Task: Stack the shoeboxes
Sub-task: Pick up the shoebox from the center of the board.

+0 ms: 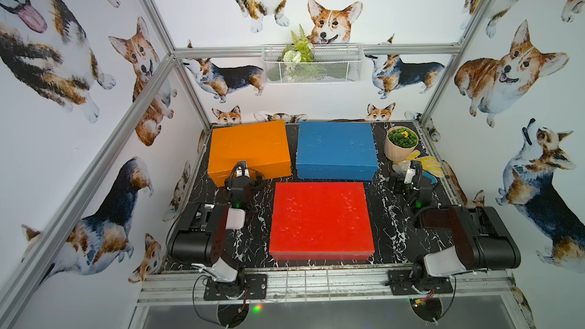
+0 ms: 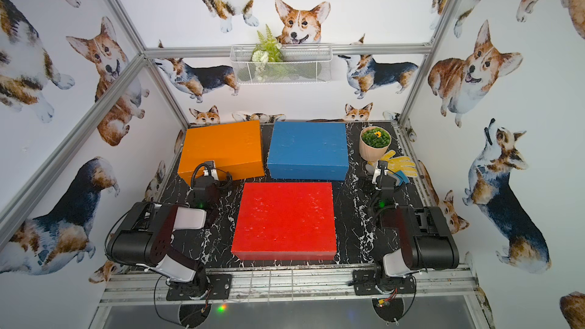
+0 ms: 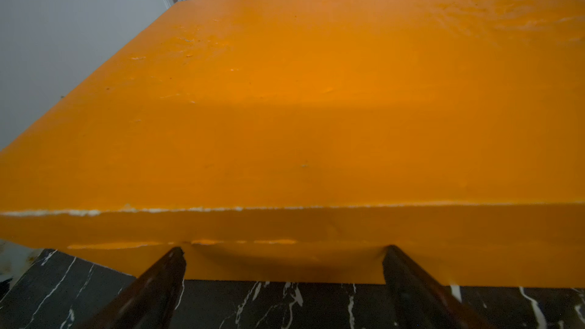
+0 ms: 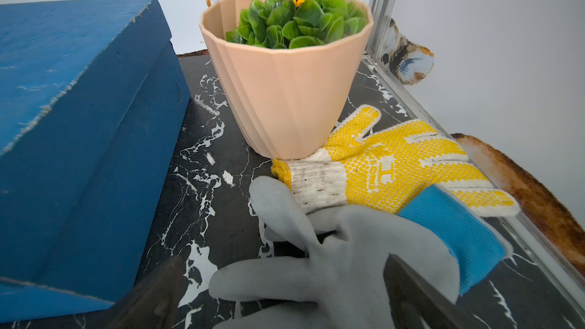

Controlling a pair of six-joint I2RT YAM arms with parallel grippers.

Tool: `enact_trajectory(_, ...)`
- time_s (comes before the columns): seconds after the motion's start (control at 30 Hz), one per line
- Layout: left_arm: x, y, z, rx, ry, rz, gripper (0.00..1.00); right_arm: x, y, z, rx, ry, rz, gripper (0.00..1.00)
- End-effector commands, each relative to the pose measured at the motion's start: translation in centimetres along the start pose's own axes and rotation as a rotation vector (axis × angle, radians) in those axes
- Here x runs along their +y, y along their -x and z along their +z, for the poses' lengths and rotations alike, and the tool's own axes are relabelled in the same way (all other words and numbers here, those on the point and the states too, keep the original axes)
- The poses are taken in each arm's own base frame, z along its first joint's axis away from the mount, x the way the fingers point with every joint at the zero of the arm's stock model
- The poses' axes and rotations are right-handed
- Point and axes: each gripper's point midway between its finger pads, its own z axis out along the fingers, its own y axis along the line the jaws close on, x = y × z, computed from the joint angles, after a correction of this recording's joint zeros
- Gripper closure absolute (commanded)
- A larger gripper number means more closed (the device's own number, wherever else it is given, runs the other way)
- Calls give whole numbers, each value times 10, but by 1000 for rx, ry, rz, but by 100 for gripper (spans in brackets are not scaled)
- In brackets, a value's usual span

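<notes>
Three shoeboxes lie apart on the black marble table (image 1: 395, 216), none on another. The orange shoebox (image 1: 250, 150) (image 2: 223, 150) is at the back left, the blue shoebox (image 1: 337, 148) (image 2: 308, 150) at the back middle, and the red shoebox (image 1: 319, 219) (image 2: 285, 219) in front. My left gripper (image 1: 241, 170) (image 3: 285, 251) stands open, low against the front wall of the orange shoebox (image 3: 316, 106), with nothing between its fingers. My right gripper (image 1: 409, 174) (image 4: 283, 261) is open to the right of the blue shoebox (image 4: 79, 121), just above a grey glove (image 4: 348, 264).
A peach flower pot (image 1: 401, 144) (image 4: 285, 74) stands at the back right corner. A yellow dotted glove (image 1: 427, 164) (image 4: 395, 169) lies next to it, partly under the grey glove. A wire basket (image 1: 311, 63) hangs on the back rail. Aluminium frame posts edge the table.
</notes>
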Motion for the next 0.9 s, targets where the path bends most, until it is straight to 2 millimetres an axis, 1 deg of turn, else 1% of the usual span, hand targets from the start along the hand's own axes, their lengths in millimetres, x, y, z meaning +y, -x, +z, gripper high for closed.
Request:
enact_trajectory(0.0,-1,9,0,-37,-6,-2,0,1,5,-1,-18,0,-8,0)
enact_trajectory(0.7,0,10,-1,-45,-2,-3,0,1,5,0,-19,-1,-8,0)
enact_trajectory(0.73,3,12,-4,-62,22,-8,0,-1,7,-2,-34,-7,-5,0)
enact_trajectory(0.77,7,15,-9,-80,50,-14,0,-5,14,-7,-57,-30,5,0)
enact_trajectory(0.8,9,15,-14,-87,52,-25,0,-11,22,-13,-64,-70,17,0)
enact_trajectory(0.87,8,18,-20,-127,43,-19,0,-32,43,-30,-60,-187,78,0)
